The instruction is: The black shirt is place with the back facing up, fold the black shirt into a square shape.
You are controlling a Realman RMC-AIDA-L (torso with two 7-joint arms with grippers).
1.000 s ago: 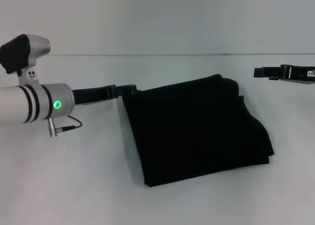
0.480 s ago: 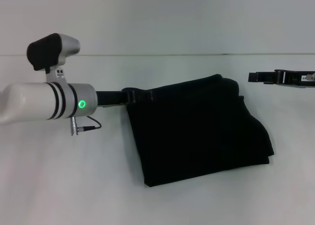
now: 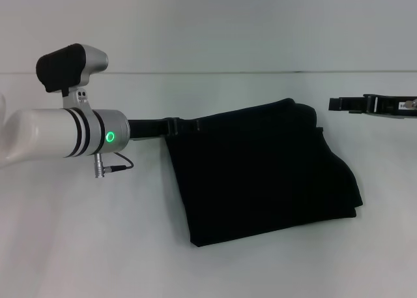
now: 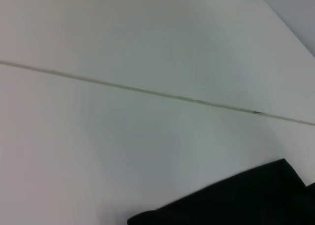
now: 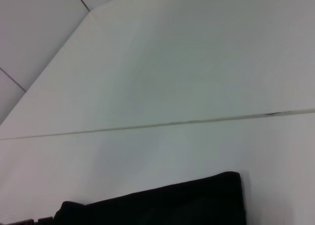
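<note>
White tabletop [image 3: 98, 246] is filling the whole scene, with a pale wall [image 3: 208, 24] rising behind it. Near the middle of that surface the black shirt [image 3: 260, 174] is lying already folded into a compact, roughly square bundle of several layers, its lettering hidden.

Compared with a second ago, the left gripper [image 3: 176, 124] is being carried in toward the shirt: it was just beside the bundle's far-left corner then, and it is now being held right at that corner, over the edge of the cloth. Over the last half second hardly any further travel is being shown. Whether its fingers are spread or closed, or pinching any fabric, cannot be told, since black is merging with black.

On the shirt's far-right side, well apart from it, the right gripper [image 3: 335, 104] is being kept raised and holding nothing; its opening cannot be made out.

Folding is judged to be nearly finished, with only a corner being tidied or one last fold being prepared.
</note>
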